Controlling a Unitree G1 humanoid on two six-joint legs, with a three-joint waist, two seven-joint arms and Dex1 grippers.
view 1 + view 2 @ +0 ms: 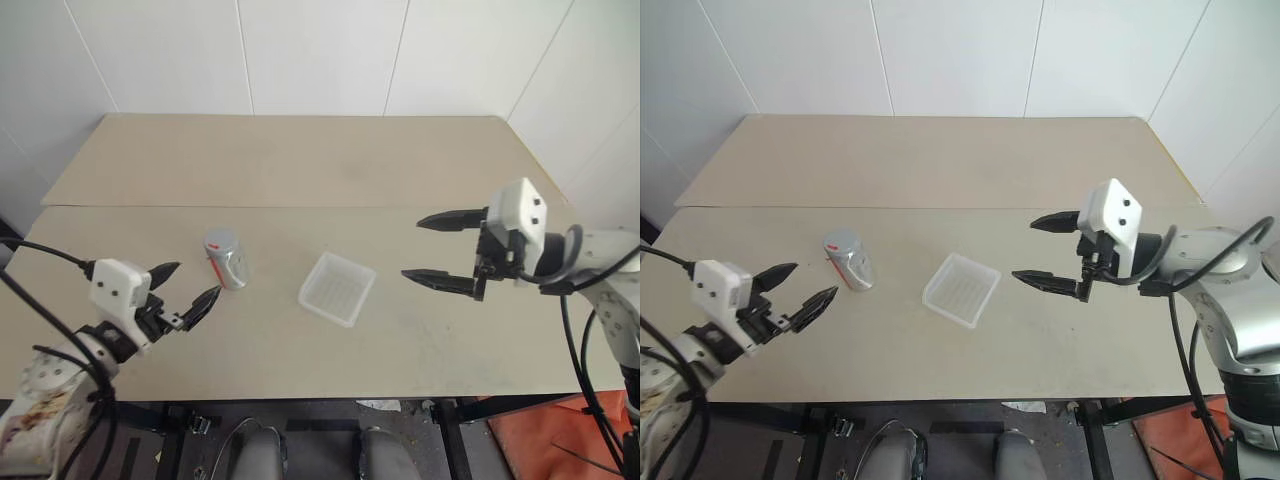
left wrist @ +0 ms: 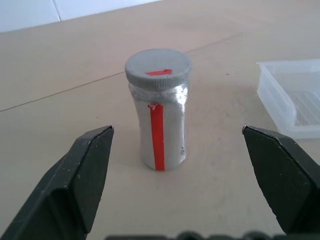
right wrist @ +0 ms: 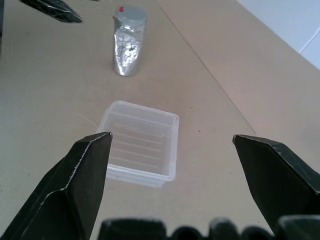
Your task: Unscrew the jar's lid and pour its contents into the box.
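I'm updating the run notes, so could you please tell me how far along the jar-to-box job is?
Nothing looks done yet: the lid sits on the jar, which stands upright on the table, and the box beside it looks empty. The left gripper is open near the jar; the right gripper is open above the table. Gripping, unscrewing and pouring remain.

Bare test lab, plain beige table (image 1: 300,160), white panelled walls (image 1: 320,50)
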